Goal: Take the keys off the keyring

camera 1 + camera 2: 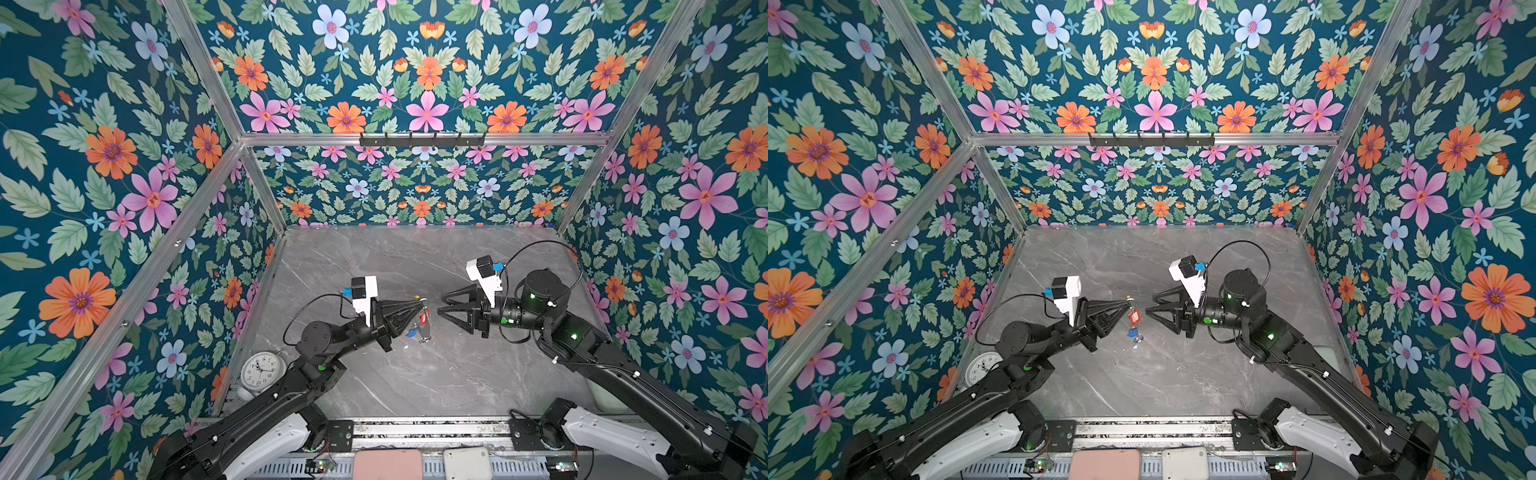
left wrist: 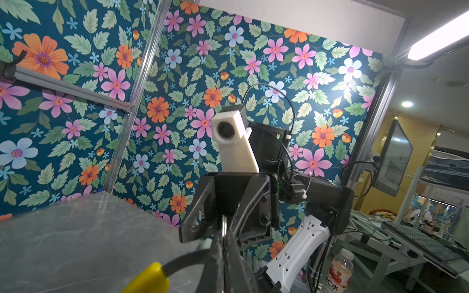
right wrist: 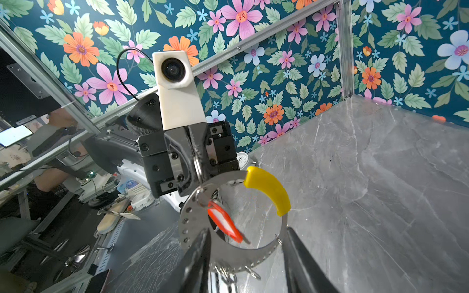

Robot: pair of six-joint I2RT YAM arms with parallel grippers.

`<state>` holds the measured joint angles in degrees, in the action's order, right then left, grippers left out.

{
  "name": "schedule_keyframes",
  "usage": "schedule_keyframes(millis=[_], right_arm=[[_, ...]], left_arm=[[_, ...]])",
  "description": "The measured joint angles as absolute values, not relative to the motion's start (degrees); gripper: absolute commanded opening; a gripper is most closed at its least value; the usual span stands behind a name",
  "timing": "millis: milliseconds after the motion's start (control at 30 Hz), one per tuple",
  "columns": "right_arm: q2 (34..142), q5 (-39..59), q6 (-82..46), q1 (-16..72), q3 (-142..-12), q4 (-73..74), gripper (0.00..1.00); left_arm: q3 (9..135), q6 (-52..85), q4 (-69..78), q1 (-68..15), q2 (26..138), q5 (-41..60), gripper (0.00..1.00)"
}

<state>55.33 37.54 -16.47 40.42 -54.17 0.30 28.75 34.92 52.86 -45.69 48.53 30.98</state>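
Observation:
The keyring, a flat grey metal ring with a yellow arc, hangs above the grey table. My left gripper is shut on its upper rim, as the right wrist view shows. The red-tagged key dangles inside the ring. In both top views the blue-tagged key hangs lower, below the red one. Small metal loops hang from the ring's lower rim. My right gripper is open; it faces the ring from the right, tips close to it, holding nothing.
A white clock lies at the table's left edge beside the left arm. A pink device and a white one sit at the front rail. A black hook rack is mounted on the back wall.

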Motion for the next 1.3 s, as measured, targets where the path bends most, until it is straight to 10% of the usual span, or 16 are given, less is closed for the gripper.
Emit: schedule_keyframes(millis=[1300], right_arm=[[59.88,41.6,-18.81,44.97,-52.01,10.04,0.26]], left_arm=[[26.15,41.23,67.07,-45.69,54.08,32.34,0.0]])
